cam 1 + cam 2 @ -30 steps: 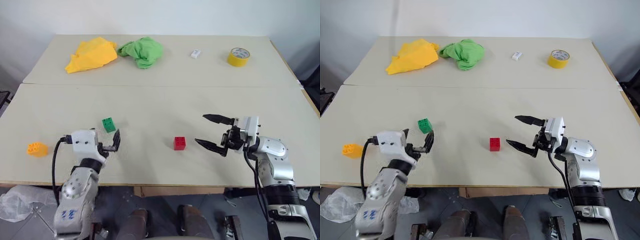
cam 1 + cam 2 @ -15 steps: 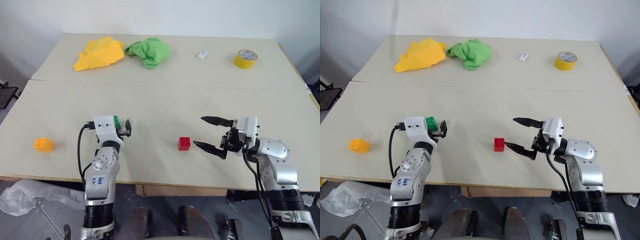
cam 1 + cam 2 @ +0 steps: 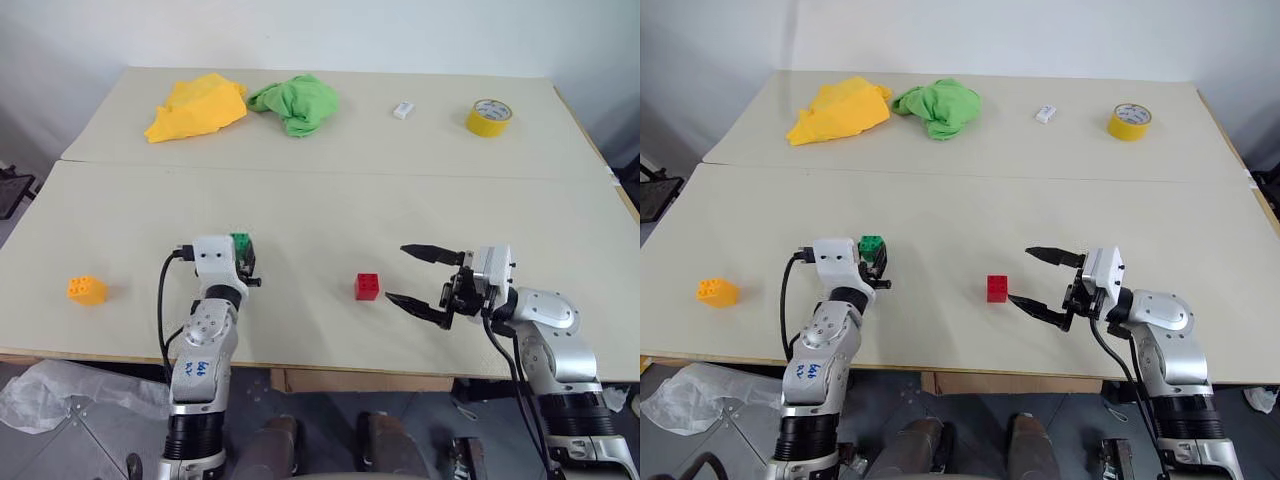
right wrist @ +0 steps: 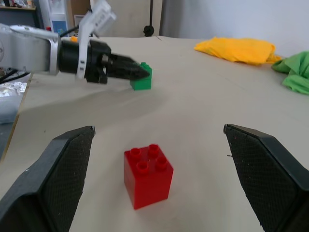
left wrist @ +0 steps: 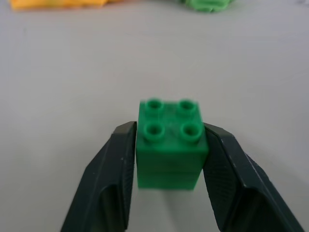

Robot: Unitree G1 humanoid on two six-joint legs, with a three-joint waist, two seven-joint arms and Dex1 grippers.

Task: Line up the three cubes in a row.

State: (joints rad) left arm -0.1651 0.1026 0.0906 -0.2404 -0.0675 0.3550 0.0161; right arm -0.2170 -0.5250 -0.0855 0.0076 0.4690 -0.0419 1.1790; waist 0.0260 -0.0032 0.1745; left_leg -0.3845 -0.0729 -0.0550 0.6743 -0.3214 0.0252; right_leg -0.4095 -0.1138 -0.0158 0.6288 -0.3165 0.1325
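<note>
Left gripper (image 5: pixel 166 159) has its fingers pressed against both sides of the green cube (image 5: pixel 169 144), which sits on the table (image 3: pixel 320 210) left of centre. Right gripper (image 3: pixel 1040 280) stands wide open just beside the red cube (image 3: pixel 997 288), not touching. Orange-yellow cube (image 3: pixel 87 290) lies well apart near the left edge. Whether the green cube is lifted yet is hard to tell. Advice: keep the squeeze square on the flat faces, raise it slightly, and set it down level with the red one.
</note>
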